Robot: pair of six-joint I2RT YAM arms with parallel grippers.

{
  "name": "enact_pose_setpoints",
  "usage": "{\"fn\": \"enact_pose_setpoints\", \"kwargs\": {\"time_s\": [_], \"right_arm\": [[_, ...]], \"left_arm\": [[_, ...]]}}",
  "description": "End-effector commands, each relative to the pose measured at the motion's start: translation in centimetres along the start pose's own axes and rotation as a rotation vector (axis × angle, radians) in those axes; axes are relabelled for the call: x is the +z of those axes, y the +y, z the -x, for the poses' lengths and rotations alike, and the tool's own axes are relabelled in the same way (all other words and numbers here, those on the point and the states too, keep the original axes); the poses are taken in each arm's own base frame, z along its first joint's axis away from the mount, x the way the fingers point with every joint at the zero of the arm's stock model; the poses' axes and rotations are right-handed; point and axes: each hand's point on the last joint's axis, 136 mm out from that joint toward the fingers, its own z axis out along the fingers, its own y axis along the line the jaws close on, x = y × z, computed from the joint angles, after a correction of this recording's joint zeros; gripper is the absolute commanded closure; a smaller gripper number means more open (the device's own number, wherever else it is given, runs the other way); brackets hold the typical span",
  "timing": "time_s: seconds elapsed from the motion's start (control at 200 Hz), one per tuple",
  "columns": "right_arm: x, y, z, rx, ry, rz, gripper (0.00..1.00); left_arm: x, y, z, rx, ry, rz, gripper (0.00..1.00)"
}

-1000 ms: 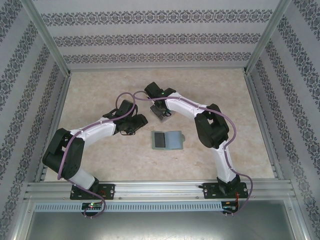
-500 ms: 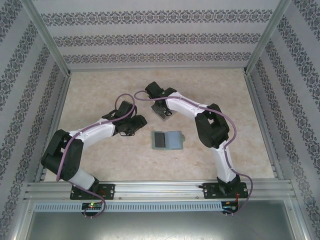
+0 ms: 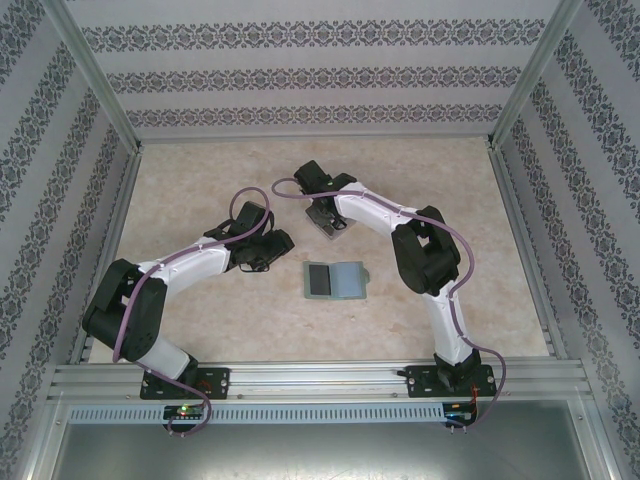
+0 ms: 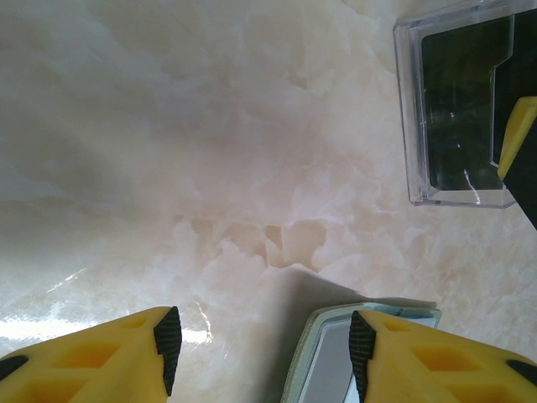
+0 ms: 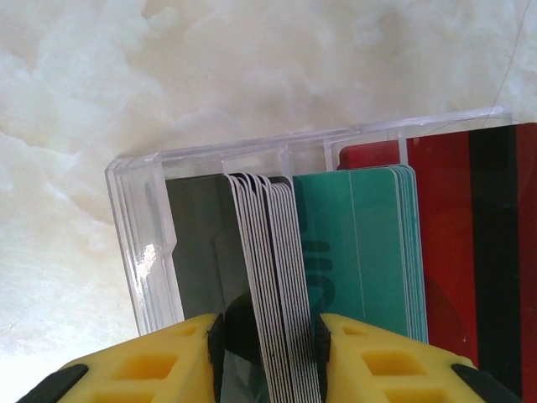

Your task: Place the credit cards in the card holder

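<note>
Top view: your left gripper is hovering over the marble-patterned table, left of centre. Your right gripper is reaching down into the clear plastic tray further back. The card holder is lying open and flat between the two arms. It is nearer you than the tray and apart from it, its left half looking dark and its right half grey-green.

Left wrist view: the yellow fingers are standing apart with nothing between them, just bare table and the card holder's edge. A corner of the card holder is showing just beside the finger at the picture's right. The tray is sitting at the upper right, with a yellow fingertip of the other arm showing at its edge.

Right wrist view: the credit cards are standing on edge in the tray's slots — a dark grey stack, a teal stack beside it and red ones at the right edge. The black pads are sitting on either side of the grey stack, close against it — you cannot tell whether they are actually squeezing it.
</note>
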Motion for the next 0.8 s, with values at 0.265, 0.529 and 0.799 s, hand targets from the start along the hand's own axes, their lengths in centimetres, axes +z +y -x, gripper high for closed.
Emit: {"fn": "enact_pose_setpoints", "kwargs": {"time_s": [0.265,0.529,0.799], "right_arm": [[-1.10,-1.60,0.56,0.043,-0.031,-0.025,0.65],[-1.13,-2.08,0.61,0.049,-0.035,-0.036,0.66],[-1.26,-2.33,0.66,0.058,-0.045,-0.036,0.67]], "left_arm": [[-0.23,-0.31,0.79,-0.022,-0.023,-0.019,0.43],[0.00,-0.49,0.71,-0.025,-0.014,-0.024,0.43],[0.14,-0.53,0.67,-0.027,-0.009,-0.026,0.43]]}}
